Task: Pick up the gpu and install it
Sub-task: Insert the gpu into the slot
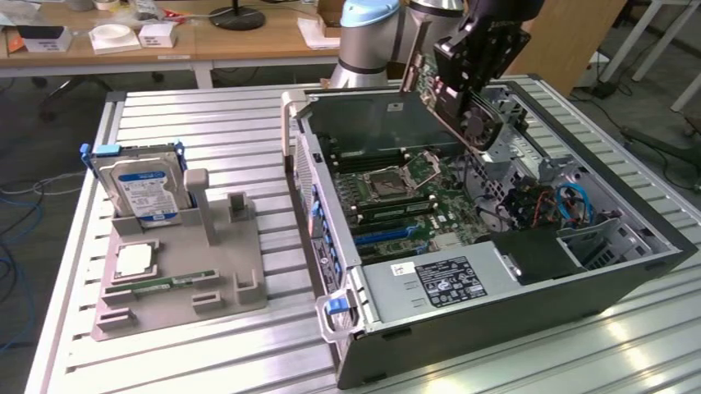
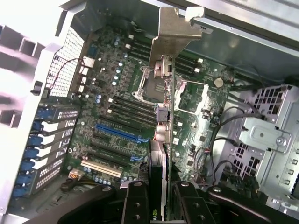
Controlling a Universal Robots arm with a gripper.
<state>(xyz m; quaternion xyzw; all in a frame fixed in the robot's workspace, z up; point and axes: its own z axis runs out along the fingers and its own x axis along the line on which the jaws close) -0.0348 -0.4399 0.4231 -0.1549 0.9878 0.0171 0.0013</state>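
Hanging over the open grey metal tower case (image 1: 526, 320): the thin dark green-black gpu card (image 1: 451, 94), round black fan showing, silver end bracket (image 2: 174, 29) at the far end. The black two-finger gripper (image 2: 160, 205) is clamped on the card's near end.

Judgement: keep the card's edge parallel to the long blue slot (image 2: 122, 134), with the bracket toward the rear slot covers (image 2: 53, 140). The silver drive cage (image 2: 261, 135) crowds one side and the case walls hem in the rest. Free room lies straight above the green motherboard (image 2: 110, 79).
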